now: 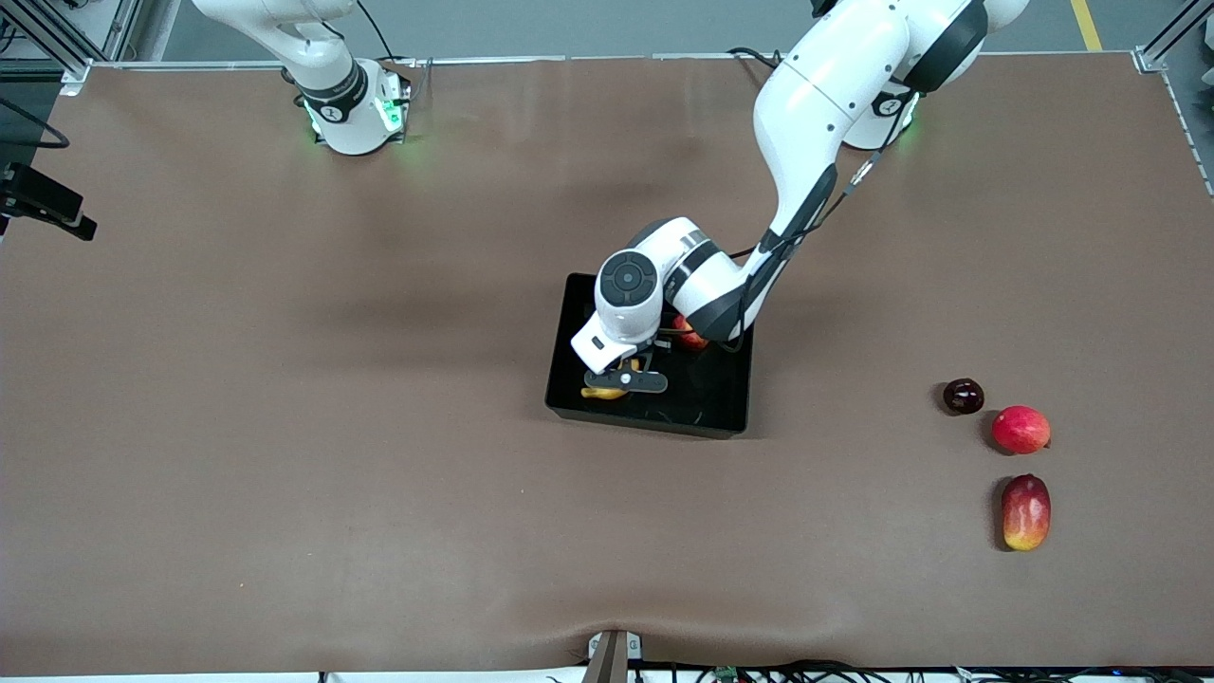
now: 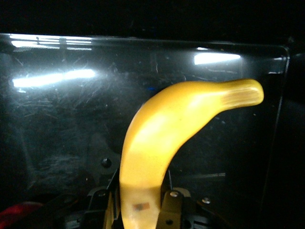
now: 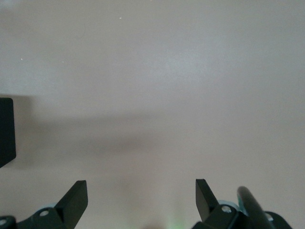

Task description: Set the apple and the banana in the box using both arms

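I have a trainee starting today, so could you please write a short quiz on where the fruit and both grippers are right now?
1. True or false: the banana is between the fingers of the left gripper, inside the box.
2. Which fruit shows in the box next to the left arm's wrist? A) the apple B) the dark round fruit C) the oblong red-yellow fruit
3. Fill in: the right gripper has its fingers ____ over the bare table.

Key
1. True; the fingers are shut on it.
2. A; the other two, with a pinkish-red round fruit, lie on the table toward the left arm's end.
3. Open.
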`<state>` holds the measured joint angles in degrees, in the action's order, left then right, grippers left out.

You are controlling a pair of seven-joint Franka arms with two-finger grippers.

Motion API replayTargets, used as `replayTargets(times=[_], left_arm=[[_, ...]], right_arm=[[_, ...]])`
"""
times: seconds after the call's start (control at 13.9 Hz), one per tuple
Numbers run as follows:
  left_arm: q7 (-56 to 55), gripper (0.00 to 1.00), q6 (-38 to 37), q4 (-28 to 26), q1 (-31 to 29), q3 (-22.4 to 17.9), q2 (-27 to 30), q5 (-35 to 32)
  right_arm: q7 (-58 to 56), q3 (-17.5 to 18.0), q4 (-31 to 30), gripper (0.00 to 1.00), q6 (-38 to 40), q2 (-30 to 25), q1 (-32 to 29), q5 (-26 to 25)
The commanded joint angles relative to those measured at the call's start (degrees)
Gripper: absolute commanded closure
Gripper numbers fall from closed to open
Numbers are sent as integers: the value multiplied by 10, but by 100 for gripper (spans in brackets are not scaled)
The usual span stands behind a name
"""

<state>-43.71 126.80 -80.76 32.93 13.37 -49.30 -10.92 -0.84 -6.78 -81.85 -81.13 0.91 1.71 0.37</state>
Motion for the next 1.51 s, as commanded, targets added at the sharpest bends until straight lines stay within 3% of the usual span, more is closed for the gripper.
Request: replayTargets(times=[0.0, 0.07, 0.36, 0.86, 1.44], left_arm=[[-1, 10, 3, 17, -8, -7, 7, -9], [-1, 0, 3, 17, -12, -7, 18, -9], [3, 0, -27, 17, -22, -34, 104, -10], [154, 0, -189, 14, -167, -36, 270, -10], [259, 0, -300, 13, -283, -34, 359, -2]], right_arm=[[-4, 8, 2, 0, 4, 0, -14, 5], [-5, 8, 2, 0, 4, 0, -14, 5], [-5, 7, 2, 0, 4, 0, -14, 5], [-5, 7, 2, 0, 4, 1, -21, 5], [-5, 8, 2, 0, 4, 1, -21, 5]])
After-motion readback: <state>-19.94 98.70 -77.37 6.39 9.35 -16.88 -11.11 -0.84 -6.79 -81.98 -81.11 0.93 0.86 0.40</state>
